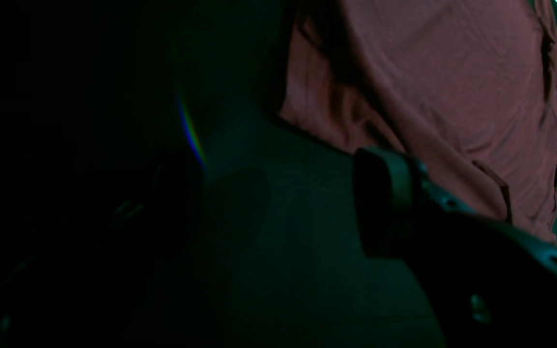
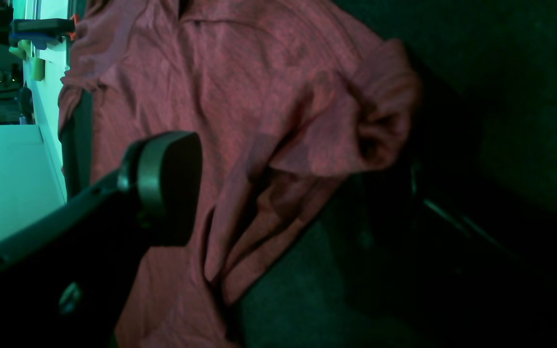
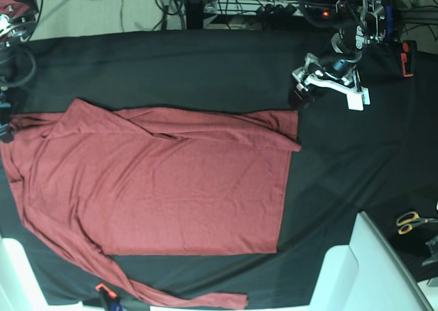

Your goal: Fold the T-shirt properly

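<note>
The T-shirt [image 3: 164, 188] is spread on the table [image 3: 342, 174]; the open, empty left end effector [image 3: 327, 78] is seen at its 2 o'clock, the right one partly seen at the left edge.

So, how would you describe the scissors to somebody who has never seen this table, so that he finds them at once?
Start from the black tablecloth that covers the table, with the big red T-shirt spread on it. Go to the far side from the shirt's sleeves, past the white block in the bottom corner of the base view. The scissors lie there, small, with yellow handles, the only yellow thing.
</note>
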You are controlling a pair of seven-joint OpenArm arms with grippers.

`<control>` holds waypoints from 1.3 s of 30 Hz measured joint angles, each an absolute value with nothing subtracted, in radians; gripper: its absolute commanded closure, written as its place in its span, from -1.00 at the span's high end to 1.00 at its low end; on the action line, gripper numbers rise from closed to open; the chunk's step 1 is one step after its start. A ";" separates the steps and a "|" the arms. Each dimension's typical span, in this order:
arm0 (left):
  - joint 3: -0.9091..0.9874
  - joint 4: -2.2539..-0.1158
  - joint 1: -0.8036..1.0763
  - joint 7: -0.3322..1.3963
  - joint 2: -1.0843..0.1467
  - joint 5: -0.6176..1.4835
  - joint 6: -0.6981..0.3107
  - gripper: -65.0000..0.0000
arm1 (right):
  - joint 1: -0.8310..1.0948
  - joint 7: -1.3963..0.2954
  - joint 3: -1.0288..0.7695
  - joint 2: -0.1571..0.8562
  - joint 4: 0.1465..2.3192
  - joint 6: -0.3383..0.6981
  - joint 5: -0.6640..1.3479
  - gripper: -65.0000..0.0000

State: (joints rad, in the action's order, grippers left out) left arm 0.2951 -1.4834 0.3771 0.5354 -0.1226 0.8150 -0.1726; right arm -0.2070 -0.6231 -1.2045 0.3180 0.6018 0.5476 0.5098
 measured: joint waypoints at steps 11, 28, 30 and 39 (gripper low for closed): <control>0.295 -1.483 0.377 0.535 -0.123 0.815 -0.173 0.41 | -0.214 -0.621 -1.205 0.317 0.599 0.485 0.503 0.09; 0.295 -1.483 0.377 0.535 -0.123 0.815 -0.173 0.41 | -0.220 -0.566 -1.259 0.313 0.599 0.403 0.517 0.09; 0.295 -1.483 0.377 0.535 -0.122 0.815 -0.173 0.41 | -0.218 -0.564 -1.259 0.313 0.599 0.403 0.517 0.08; 0.295 -1.483 0.377 0.535 -0.123 0.815 -0.173 0.41 | -0.219 -0.551 -1.259 0.318 0.574 0.405 0.518 0.07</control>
